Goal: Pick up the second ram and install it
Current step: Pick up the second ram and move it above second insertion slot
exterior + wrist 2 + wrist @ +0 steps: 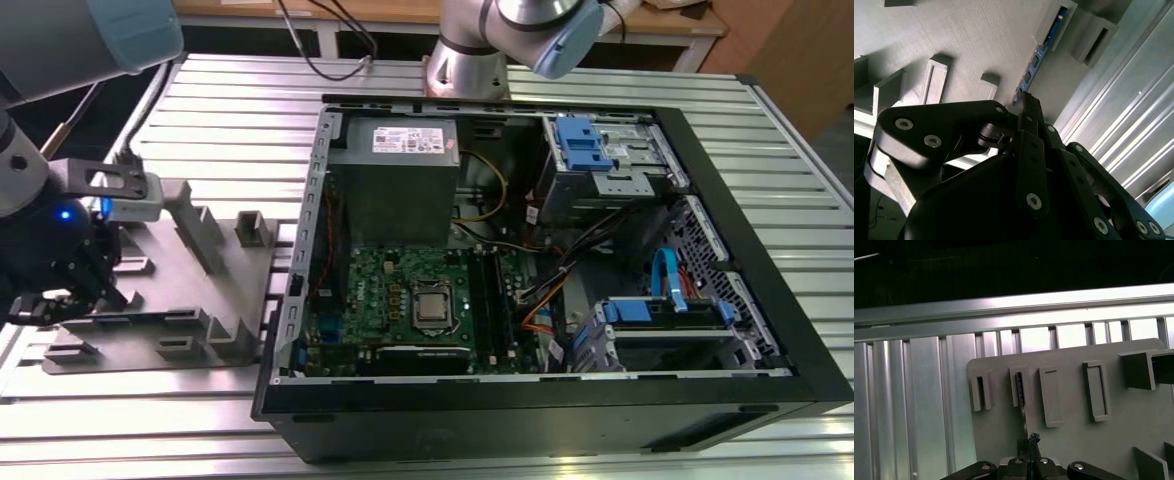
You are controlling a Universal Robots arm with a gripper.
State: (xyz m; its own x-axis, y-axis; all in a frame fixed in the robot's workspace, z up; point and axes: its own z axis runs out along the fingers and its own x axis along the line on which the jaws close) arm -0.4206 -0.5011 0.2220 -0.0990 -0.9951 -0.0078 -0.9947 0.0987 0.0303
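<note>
The second ram (pixel 1036 57) is a thin dark blue strip seen edge-on, with one end still in a slot of the grey holder plate (pixel 979 35). In the first wrist view it shows as a narrow dark line (pixel 1023 412) running from a slot block to my fingertips. My gripper (pixel 1026 102) (pixel 1029 442) is shut on its near end. In the exterior view my gripper (pixel 67 290) hangs low over the grey holder plate (pixel 187 290) at the exterior view's left. The green motherboard (pixel 407 300) with its long black slots (pixel 487 300) lies in the open computer case.
The black computer case (pixel 534 400) lies open beside the holder plate, with a grey power-supply box (pixel 394 180), blue drive brackets (pixel 581 145) and loose cables inside. Raised grey blocks (pixel 247 228) stand on the plate. A second arm's base (pixel 467 60) stands behind the case.
</note>
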